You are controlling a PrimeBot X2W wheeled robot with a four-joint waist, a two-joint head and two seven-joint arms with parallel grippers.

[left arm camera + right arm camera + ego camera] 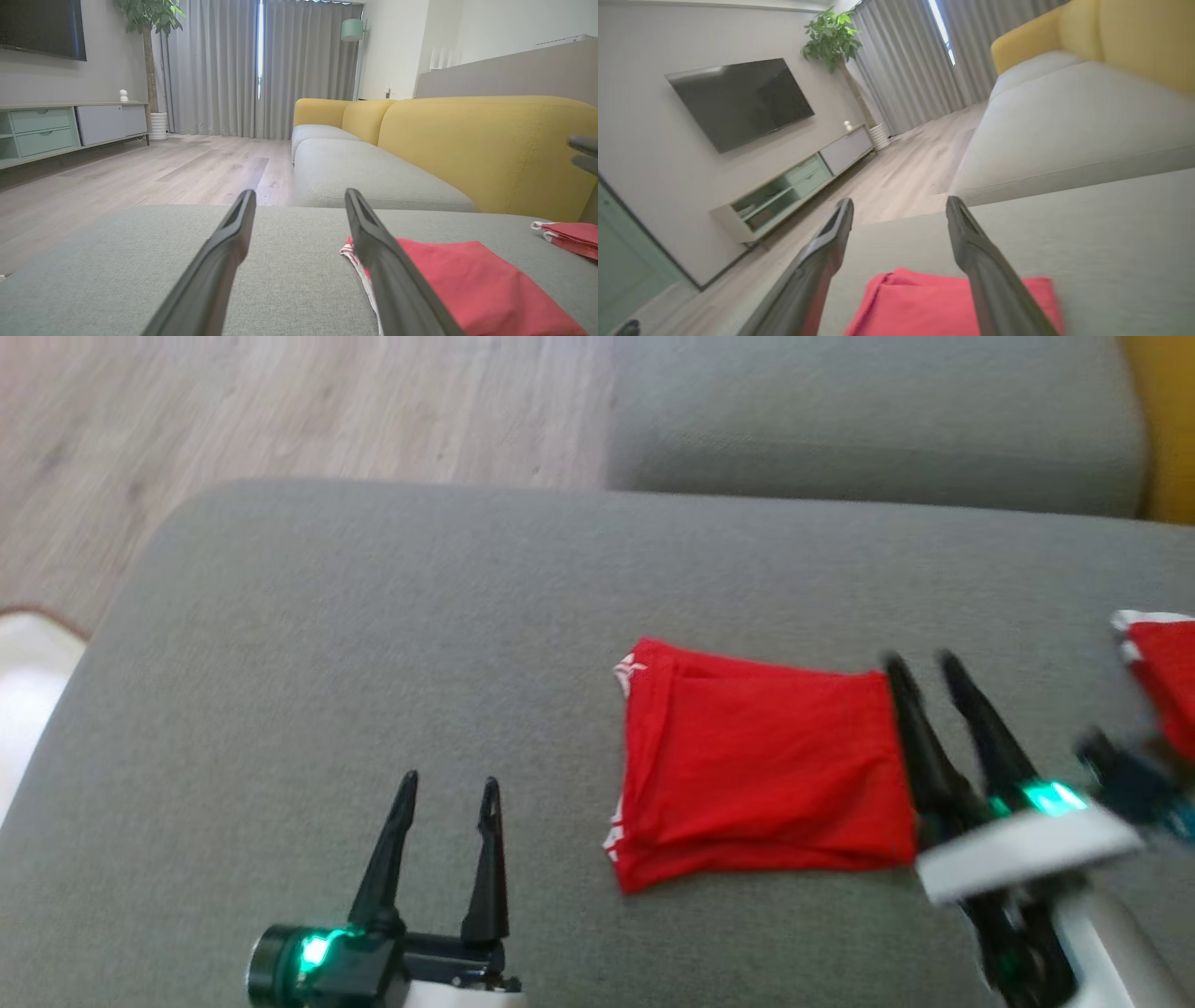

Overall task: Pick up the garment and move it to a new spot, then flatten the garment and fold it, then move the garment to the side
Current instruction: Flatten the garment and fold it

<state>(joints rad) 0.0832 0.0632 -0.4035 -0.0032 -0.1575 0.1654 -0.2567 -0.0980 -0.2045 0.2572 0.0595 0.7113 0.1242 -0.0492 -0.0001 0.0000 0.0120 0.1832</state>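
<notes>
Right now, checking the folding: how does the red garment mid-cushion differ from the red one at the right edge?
The middle garment is whole in view, folded flat; the edge garment is cut off by the frame. The middle garment lies left of the right gripper; the edge garment, right of it. Both are red with white trim.

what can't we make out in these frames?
Head view: the second red garment is cut off by the right edge, so how it lies is unclear.
Head view: the right gripper is blurred, so whether it touches the folded garment cannot be told.
Right wrist view: the folded garment's near part is cut off by the bottom edge and crossed by the fingers.
</notes>
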